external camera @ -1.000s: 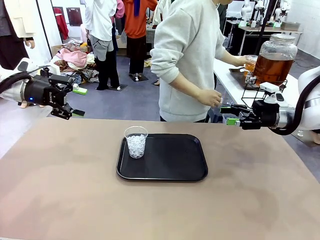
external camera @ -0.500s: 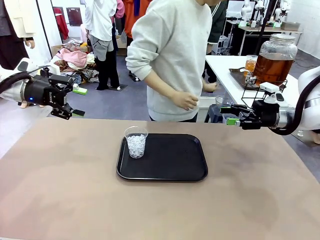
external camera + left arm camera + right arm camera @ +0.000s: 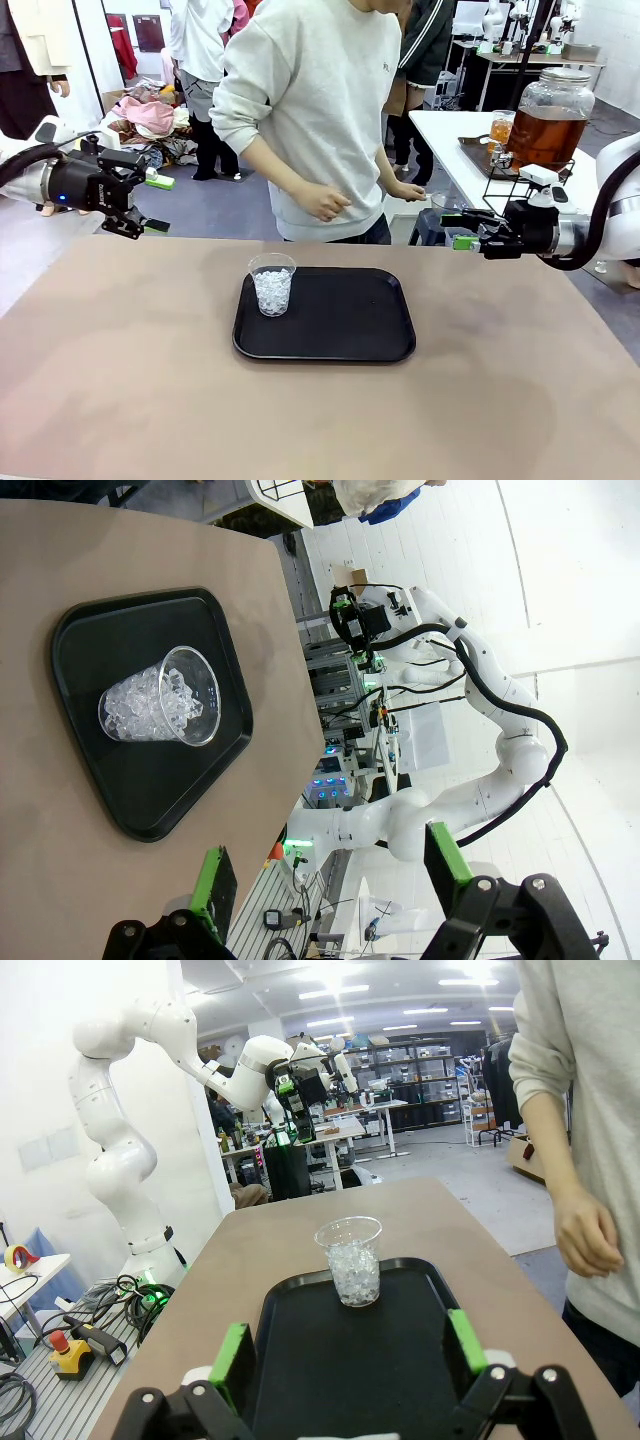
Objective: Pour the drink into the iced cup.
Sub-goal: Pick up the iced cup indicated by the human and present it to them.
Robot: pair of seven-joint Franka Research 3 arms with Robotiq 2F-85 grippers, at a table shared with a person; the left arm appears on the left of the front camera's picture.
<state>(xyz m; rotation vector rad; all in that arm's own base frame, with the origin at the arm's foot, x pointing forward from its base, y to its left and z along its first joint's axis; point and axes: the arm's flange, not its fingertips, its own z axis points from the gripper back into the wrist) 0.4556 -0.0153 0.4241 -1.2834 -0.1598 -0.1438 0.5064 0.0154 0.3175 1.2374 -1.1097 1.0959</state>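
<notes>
The iced cup (image 3: 272, 284) is standing upright near the far-left corner of the black tray (image 3: 350, 320), which is lying flat and matte, with rounded corners, on the tan table (image 3: 140, 380). The cup is looking like thin, clear, tapered plastic and is carrying chunky ice most of the way up. The drink (image 3: 501, 128), amber and translucent, is sitting in a small clear cup on a white side table beyond the right arm, just beside a big glass dispenser jar (image 3: 550, 125) of similar liquid and well apart from the tray. That cup is probably behaving as light, thin-walled and easy to crush, so a gentle hold around its mid-wall, below the rim, is looking safest, with a slow tilt to limit sloshing. The 2 grippers are both hovering empty: the left gripper (image 3: 157, 204) is spreading its green-padded fingers wide, and the right gripper (image 3: 452, 227) is likewise gaping apart. The person's hand (image 3: 322, 203) is hanging empty behind the table's far edge.
</notes>
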